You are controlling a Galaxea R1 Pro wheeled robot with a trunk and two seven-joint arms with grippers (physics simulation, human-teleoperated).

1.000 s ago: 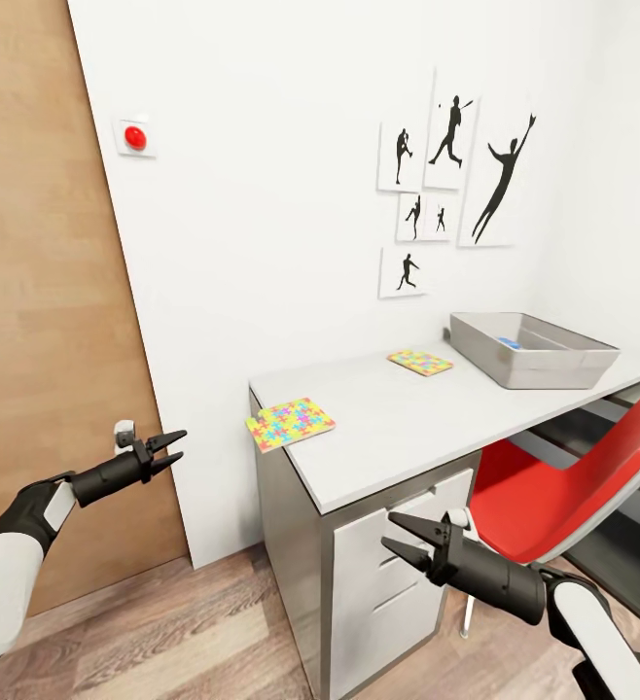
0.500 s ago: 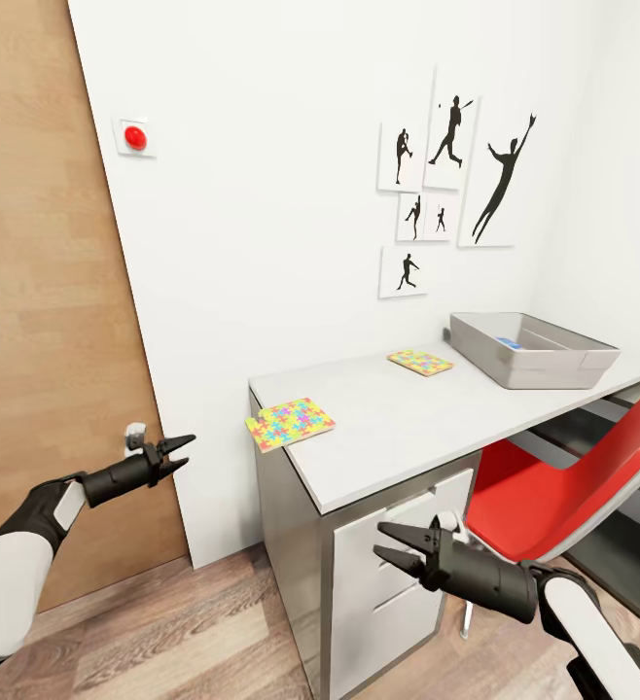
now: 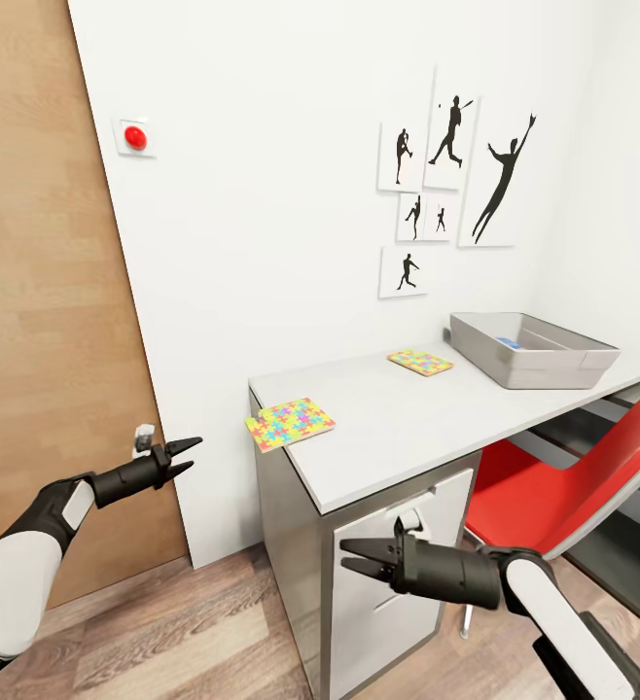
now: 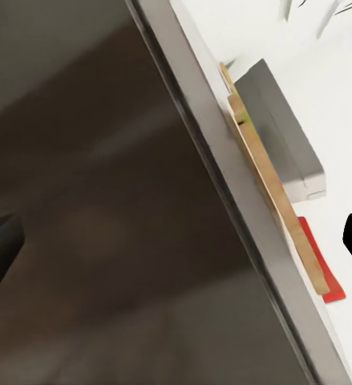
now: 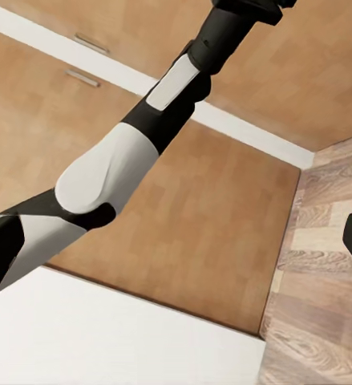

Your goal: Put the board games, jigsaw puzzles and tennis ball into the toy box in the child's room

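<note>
1. Jigsaw puzzles were the pieces of the task within reach. Neither gripper held anything, so I judged the step in hand to be the approach to the desk, ahead of picking up the nearer mat.

2. At the left of the head view, the left gripper (image 3: pixel 186 457) hung in front of the wooden door (image 3: pixel 48 340), its fingers wide apart and empty (it pointed toward the desk's end).

3. Next came the nearer jigsaw puzzle (image 3: pixel 291 424), a thin square mat of yellow, green, blue, pink and orange pieces with ragged edges. It lay on the table (image 3: pixel 398 428) at its left end, one corner overhanging the edge.

4. Below the tabletop, the right gripper (image 3: pixel 351 561) hovered in front of the white drawers (image 3: pixel 398 574), fingers moderately apart, empty.

5. The second jigsaw puzzle (image 3: pixel 420 363) lay flat further back, near the wall and well apart from the first.

6. The toy box (image 3: pixel 534 350), grey with sloping sides, stood on the table right of that mat; something blue showed inside (too small to identify).

7. A red chair (image 3: pixel 563 496) was tucked under the desk at the far right.

8. The next move would likely call for raising a gripper to the tabletop and pinching the overhanging corner, since a flat mat gives little to grasp.
</note>
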